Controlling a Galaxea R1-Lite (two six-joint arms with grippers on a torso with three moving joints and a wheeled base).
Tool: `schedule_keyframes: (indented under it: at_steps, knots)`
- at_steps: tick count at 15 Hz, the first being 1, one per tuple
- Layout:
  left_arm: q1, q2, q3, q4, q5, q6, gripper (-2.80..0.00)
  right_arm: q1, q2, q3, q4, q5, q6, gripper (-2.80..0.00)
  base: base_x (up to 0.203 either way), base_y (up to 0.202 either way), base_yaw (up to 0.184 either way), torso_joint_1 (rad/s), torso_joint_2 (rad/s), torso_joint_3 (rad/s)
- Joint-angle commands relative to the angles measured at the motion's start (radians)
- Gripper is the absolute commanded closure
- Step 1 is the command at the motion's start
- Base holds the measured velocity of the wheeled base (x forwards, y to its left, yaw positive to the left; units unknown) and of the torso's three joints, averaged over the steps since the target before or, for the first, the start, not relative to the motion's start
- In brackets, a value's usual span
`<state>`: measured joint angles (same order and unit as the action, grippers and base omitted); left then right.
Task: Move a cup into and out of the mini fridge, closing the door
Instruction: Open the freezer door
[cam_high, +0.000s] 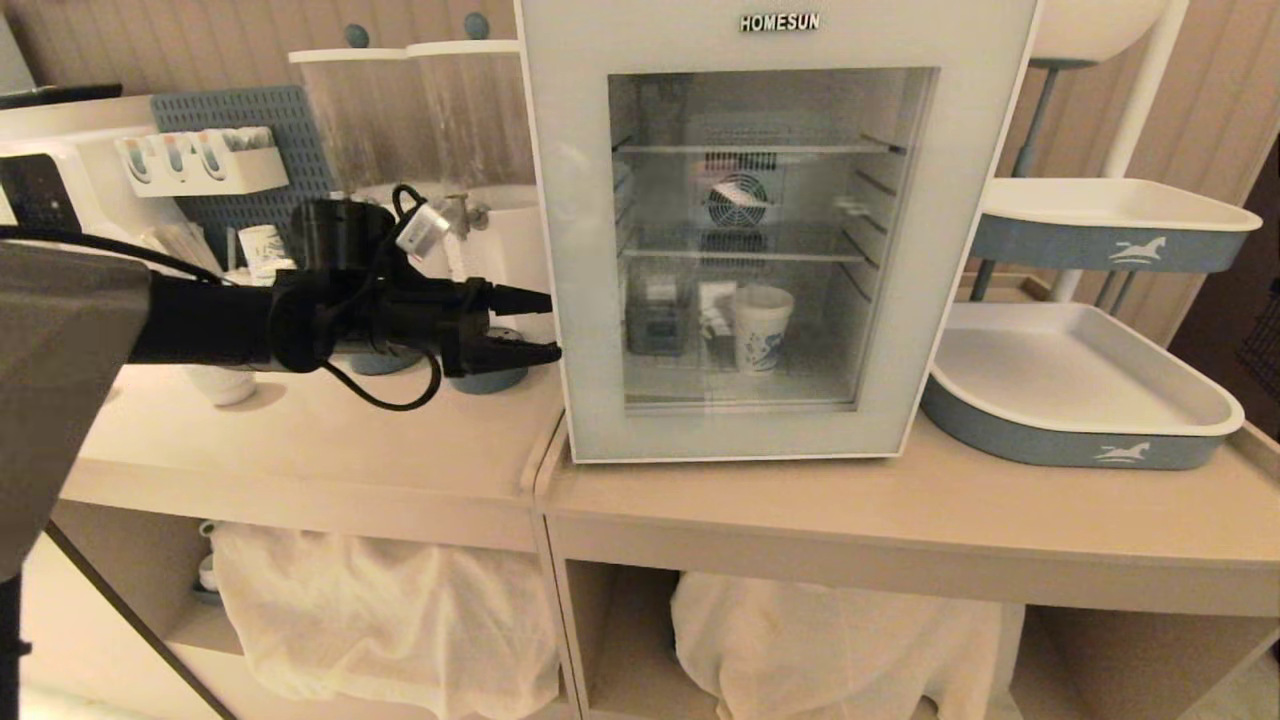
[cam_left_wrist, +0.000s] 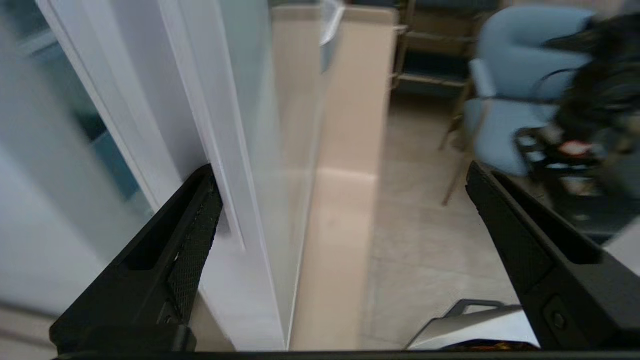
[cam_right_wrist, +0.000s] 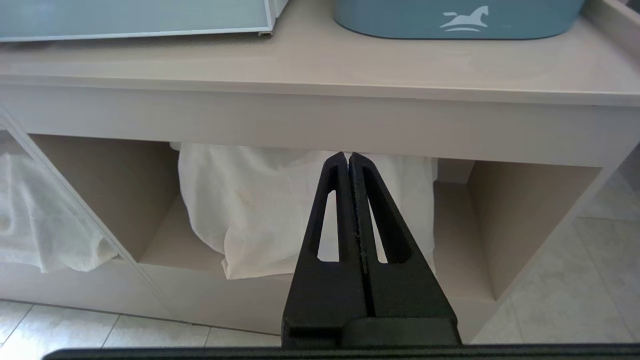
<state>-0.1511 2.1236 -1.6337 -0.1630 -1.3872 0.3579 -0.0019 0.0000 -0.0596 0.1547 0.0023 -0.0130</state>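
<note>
The white mini fridge (cam_high: 780, 30) lettered HOMESUN stands on the counter with its glass-windowed door (cam_high: 580, 300) closed. Through the glass, the white cup (cam_high: 760, 328) with a blue pattern stands upright on the fridge floor. My left gripper (cam_high: 552, 325) is open at the door's left edge, level and pointing right. In the left wrist view the left gripper (cam_left_wrist: 340, 169) straddles the door's edge (cam_left_wrist: 235, 150), with one finger (cam_left_wrist: 192, 225) against the white side surface. My right gripper (cam_right_wrist: 348, 156) is shut and empty, parked low in front of the counter's shelves.
Two blue-and-white trays (cam_high: 1080, 400) (cam_high: 1110, 225) sit right of the fridge. A white mug (cam_high: 222, 385) and clear canisters (cam_high: 420, 110) stand behind the left arm. White cloth (cam_high: 390, 620) fills the shelves below. A blue chair (cam_left_wrist: 510, 100) stands on the floor beyond.
</note>
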Motion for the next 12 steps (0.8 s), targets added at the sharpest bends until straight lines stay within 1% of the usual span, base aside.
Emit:
schedule_keyframes:
  at_steps: [1,3,7,11,12]
  knots:
    - [-0.017,-0.054,0.056,-0.006,-0.029,0.000,-2.80,0.000,0.000,0.000,0.000,0.001,-0.002,0.00,0.000,0.000,0.000,0.000,0.00,0.000]
    - [-0.045,-0.100,0.113,-0.009,-0.036,-0.002,-2.80,0.000,0.000,0.000,0.000,0.001,-0.001,0.00,0.000,0.000,0.000,0.000,0.00,0.000]
    - [-0.124,-0.267,0.291,-0.011,-0.035,-0.001,-2.80,0.000,0.000,0.000,0.000,0.002,-0.001,0.00,0.000,0.000,0.000,0.000,0.00,0.000]
    - [-0.210,-0.421,0.440,-0.011,-0.013,-0.004,-2.80,0.000,0.000,0.000,0.000,0.002,-0.001,0.00,0.000,0.000,0.000,0.000,0.00,0.000]
    - [-0.240,-0.473,0.493,-0.012,0.001,-0.006,-2.80,0.000,0.000,0.000,0.000,0.002,-0.001,0.00,0.000,0.000,0.000,0.000,0.00,0.000]
